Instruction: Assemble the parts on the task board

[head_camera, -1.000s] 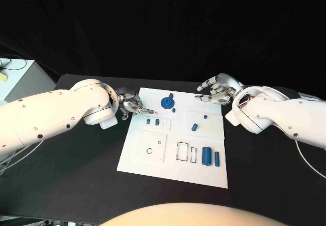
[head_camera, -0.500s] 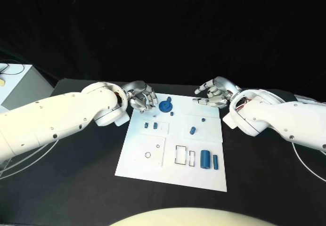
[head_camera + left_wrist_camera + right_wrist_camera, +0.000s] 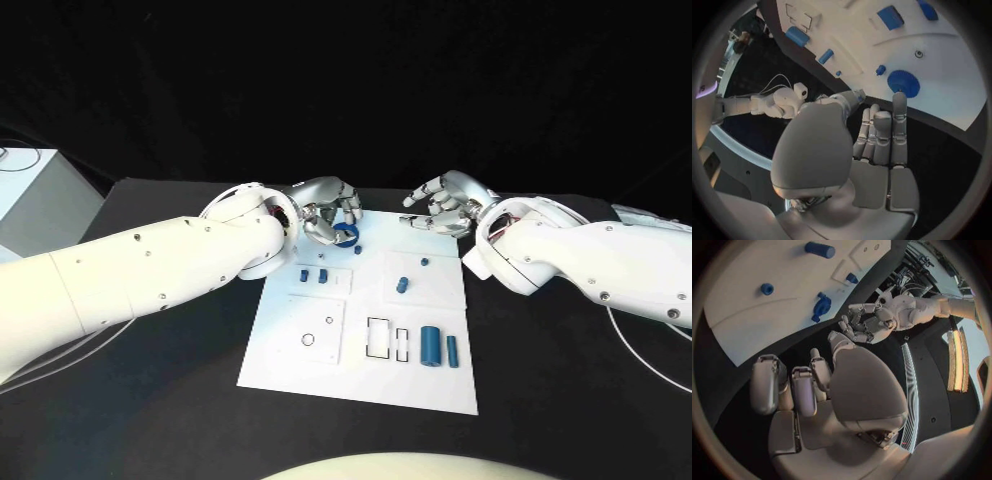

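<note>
At the task board's (image 3: pixel 361 345) far edge, the left hand (image 3: pixel 329 208) hovers, fingers apart, empty, beside the blue gear (image 3: pixel 903 83); the right hand (image 3: pixel 440 205) is likewise spread.

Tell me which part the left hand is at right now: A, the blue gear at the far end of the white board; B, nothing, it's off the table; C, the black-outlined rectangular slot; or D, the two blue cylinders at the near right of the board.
A: in the head view the left hand sits over the blue gear at the far end of the task board, well away from the two blue cylinders.
</note>
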{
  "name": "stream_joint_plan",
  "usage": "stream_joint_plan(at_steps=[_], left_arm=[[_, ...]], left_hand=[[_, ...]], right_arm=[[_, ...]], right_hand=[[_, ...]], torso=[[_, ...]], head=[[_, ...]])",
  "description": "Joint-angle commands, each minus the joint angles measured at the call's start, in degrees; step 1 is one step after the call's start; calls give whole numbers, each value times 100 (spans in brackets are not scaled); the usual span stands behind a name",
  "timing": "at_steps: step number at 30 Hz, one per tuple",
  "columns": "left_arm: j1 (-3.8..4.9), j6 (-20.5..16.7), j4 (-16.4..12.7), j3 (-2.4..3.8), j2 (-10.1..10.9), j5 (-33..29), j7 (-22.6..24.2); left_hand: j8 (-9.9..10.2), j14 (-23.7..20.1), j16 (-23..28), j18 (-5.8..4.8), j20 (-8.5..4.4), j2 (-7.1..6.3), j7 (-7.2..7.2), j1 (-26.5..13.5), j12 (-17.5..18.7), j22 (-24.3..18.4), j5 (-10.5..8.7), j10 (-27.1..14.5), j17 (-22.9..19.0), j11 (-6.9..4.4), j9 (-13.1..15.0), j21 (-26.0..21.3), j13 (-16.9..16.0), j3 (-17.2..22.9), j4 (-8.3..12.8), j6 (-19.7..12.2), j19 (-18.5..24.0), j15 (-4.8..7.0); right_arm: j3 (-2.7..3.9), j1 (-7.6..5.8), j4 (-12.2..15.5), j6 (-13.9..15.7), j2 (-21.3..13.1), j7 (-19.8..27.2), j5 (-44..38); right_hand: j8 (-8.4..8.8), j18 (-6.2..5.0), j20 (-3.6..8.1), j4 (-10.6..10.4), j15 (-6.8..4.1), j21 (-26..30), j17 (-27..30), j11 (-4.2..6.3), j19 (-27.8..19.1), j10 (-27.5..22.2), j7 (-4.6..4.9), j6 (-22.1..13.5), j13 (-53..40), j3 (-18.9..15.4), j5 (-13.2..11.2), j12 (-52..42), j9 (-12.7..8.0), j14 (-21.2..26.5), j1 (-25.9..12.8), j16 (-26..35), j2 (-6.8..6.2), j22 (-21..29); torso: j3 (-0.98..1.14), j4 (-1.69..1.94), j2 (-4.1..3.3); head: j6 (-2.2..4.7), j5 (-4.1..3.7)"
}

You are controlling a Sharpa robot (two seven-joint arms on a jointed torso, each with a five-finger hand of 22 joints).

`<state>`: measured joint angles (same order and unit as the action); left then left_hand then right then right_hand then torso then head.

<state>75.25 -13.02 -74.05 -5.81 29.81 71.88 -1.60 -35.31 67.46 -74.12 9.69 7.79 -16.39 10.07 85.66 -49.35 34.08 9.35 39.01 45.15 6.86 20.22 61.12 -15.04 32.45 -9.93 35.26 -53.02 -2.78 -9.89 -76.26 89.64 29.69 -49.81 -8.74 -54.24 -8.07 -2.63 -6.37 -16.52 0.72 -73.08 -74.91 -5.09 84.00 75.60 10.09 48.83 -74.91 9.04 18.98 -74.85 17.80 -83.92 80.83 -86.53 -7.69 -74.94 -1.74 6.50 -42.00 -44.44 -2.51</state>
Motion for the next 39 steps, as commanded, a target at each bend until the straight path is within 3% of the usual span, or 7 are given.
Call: stream_joint_plan(at_steps=[1,4,12,21,28,33,39], left_arm=[[-4,63,104,-40,-133,670,63],[-11,254,301,-100,-303,860,32],[-50,490,687,-243,-585,1008,64],[-107,573,835,-279,-719,1058,110],[-118,572,898,-284,-761,1063,158],[-131,651,925,-286,-788,1063,182],[-147,805,952,-288,-809,1063,164]], left_hand=[[39,-52,-42,89,34,9,-17,84,40,27,-5,-54,-23,3,-58,56,44,4,70,70,-23,7],[170,-185,-67,89,46,-3,-79,93,165,82,-4,-181,-224,18,-237,142,194,22,211,227,50,1],[322,-378,-22,91,55,4,-118,71,235,110,-4,-231,-510,27,-376,176,302,23,299,294,135,-12],[377,-396,-57,94,48,12,-150,52,267,128,-5,-234,-541,13,-432,201,356,19,339,364,167,8],[437,-381,-102,94,41,25,-171,8,284,136,-10,-212,-528,3,-479,214,395,9,346,386,185,20],[516,-329,-214,96,-6,88,-225,17,368,185,-6,-40,-499,-35,-561,301,514,152,412,627,192,73],[668,-148,-426,92,-39,187,-249,-44,585,308,-22,454,-336,-104,-650,507,725,441,550,1115,210,111]], right_arm=[[1,3,9,35,8,86,-2],[1,3,10,75,12,97,0],[1,2,15,178,22,137,18],[1,1,22,359,21,206,75],[1,0,20,397,26,222,87],[1,0,15,396,36,224,90],[1,-1,12,376,39,217,92]], right_hand=[[26,-108,1,-2,-13,34,-995,-2,-41,-23,5,36,-7,42,24,19,-3,-439,29,26,-26,-464],[29,-106,4,-1,-16,31,-997,0,-35,-47,3,35,29,59,31,55,-3,-441,30,26,-33,-466],[33,-107,13,-1,-24,57,-995,9,-30,-202,-3,38,233,124,75,263,-2,-444,33,33,-53,-451],[46,-129,39,-1,-48,212,-954,33,-50,-720,-21,47,1043,340,183,1082,6,-436,11,79,-135,-364],[48,-133,43,-1,-52,242,-939,37,-55,-782,-24,50,1172,384,202,1208,8,-431,3,94,-154,-348],[48,-136,45,-1,-53,261,-928,38,-60,-795,-25,50,1203,395,207,1236,9,-427,1,104,-158,-337],[48,-138,46,0,-55,272,-920,40,-61,-801,-26,52,1233,414,216,1263,10,-425,0,111,-162,-331]], torso=[[-8,-7,-6],[-10,0,-3],[-15,-1,-4],[-13,1,-1],[-8,13,7],[-9,6,3],[-13,7,7]], head=[[10,-4],[8,-12],[-13,-57],[-33,-73],[-38,-81],[-46,-75],[-56,-79]])
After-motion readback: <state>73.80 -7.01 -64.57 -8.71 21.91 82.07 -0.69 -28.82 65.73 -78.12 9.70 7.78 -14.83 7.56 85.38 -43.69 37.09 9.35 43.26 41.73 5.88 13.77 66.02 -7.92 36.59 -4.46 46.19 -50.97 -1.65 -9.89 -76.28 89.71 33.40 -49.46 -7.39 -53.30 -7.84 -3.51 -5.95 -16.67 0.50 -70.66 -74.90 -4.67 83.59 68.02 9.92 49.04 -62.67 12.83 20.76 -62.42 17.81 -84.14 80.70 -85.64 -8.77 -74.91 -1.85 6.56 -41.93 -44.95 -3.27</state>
